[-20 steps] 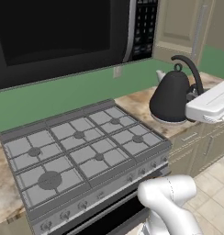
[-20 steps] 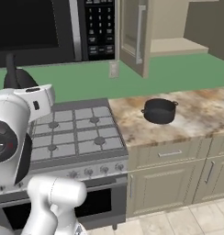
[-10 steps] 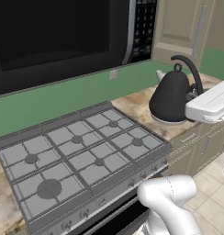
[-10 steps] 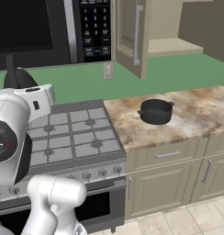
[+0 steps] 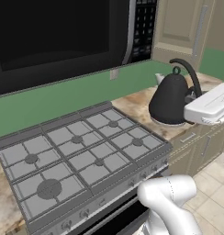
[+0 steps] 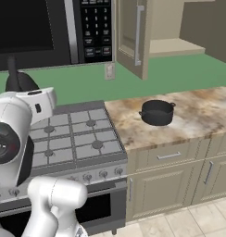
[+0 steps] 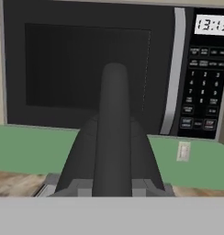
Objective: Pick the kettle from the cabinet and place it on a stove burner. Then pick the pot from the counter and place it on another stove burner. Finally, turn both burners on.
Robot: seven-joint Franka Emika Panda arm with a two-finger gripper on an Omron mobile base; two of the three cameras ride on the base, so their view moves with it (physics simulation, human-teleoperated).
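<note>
Currently the kettle [image 5: 170, 98] is grasped by its handle in the clenched gripper [image 7: 113, 190]. It should be kept upright, carried forward over the stove [image 5: 81, 151], and lowered squarely onto one small burner [image 5: 137, 142].

Kettle [image 5: 169, 98]: black. Pot [image 6: 156, 112]: dark grey. Counter [image 6: 203, 111]: beige-brown marbled; backsplash [image 6: 179, 74]: green; range [image 5: 81, 151]: grey grates.

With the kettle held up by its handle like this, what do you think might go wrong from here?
1. The claw grips only the arched handle, so the kettle may swing or slip as it travels.
2. The kettle hangs off the stove's front edge; lowered too early, it would come down short of the burners.
3. The microwave sits close ahead in the hand view, so lifting higher might bump it.
</note>
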